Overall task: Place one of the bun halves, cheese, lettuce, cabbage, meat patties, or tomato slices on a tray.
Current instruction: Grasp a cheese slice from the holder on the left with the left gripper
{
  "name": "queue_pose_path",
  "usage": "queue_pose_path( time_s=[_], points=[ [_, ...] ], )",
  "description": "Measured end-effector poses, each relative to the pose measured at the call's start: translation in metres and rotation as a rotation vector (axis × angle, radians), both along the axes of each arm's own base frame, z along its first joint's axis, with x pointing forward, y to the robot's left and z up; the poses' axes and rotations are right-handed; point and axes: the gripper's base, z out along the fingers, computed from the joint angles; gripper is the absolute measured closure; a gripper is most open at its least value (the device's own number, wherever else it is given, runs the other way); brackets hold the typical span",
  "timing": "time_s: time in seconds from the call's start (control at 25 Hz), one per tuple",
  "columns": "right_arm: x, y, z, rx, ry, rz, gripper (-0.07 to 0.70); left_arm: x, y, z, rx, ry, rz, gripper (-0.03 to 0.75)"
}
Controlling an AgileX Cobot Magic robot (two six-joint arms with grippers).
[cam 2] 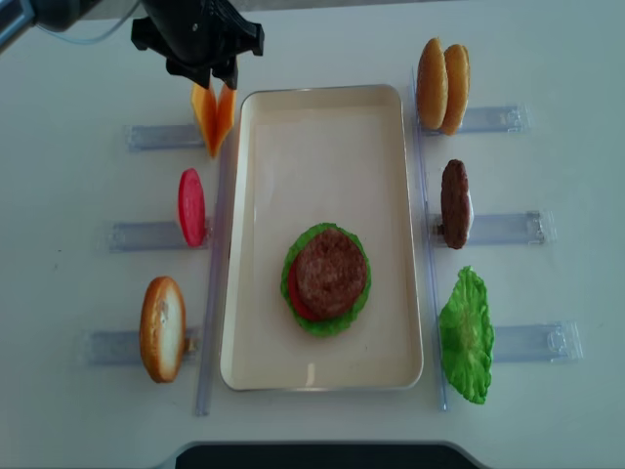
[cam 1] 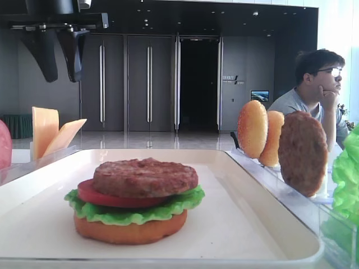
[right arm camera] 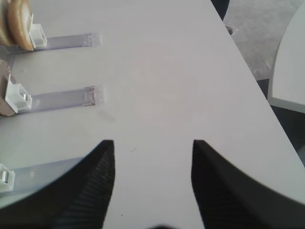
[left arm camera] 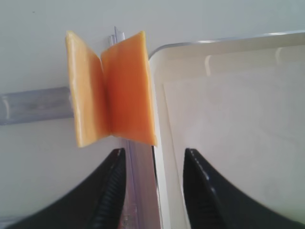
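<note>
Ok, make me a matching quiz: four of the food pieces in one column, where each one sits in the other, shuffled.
Things:
1. cheese
2. lettuce leaf
3. lone tomato slice
4. stacked patty

Places:
A. right of the tray, near corner
B. on the tray, topping the burger
C. left of the tray, far corner, under the left pincer
D. left of the tray, middle holder

Pairs: 1-C, 2-A, 3-D, 4-B

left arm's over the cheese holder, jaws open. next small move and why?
Probably lower the left gripper straight down so its open jaws straddle one cheese slice, then close. It hangs above the two upright slices, holding nothing. The burger on the tray ends at the patty, with no cheese on it.
</note>
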Motion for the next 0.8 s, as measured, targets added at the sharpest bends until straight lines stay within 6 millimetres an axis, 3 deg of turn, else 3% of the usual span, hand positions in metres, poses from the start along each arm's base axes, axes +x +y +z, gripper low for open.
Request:
queue_pose_path(
  time_s=[0.36, 0.64, 0.8],
  points=[
    [0.000, 0.000, 0.000, 0.000, 0.000, 0.000, 0.279, 0.007, 0.000, 0.000, 0.002, -0.067, 0.016, 0.353],
    [0.000, 0.000, 0.000, 0.000, 0.000, 0.001, 0.279, 0.019, -0.005, -0.034, 0.027, -0.009, 0.021, 0.347],
    [0.000, 0.000, 0.000, 0.000, 0.000, 0.002, 0.279, 0.025, -0.006, -0.038, 0.042, -0.017, 0.025, 0.346]
  ],
)
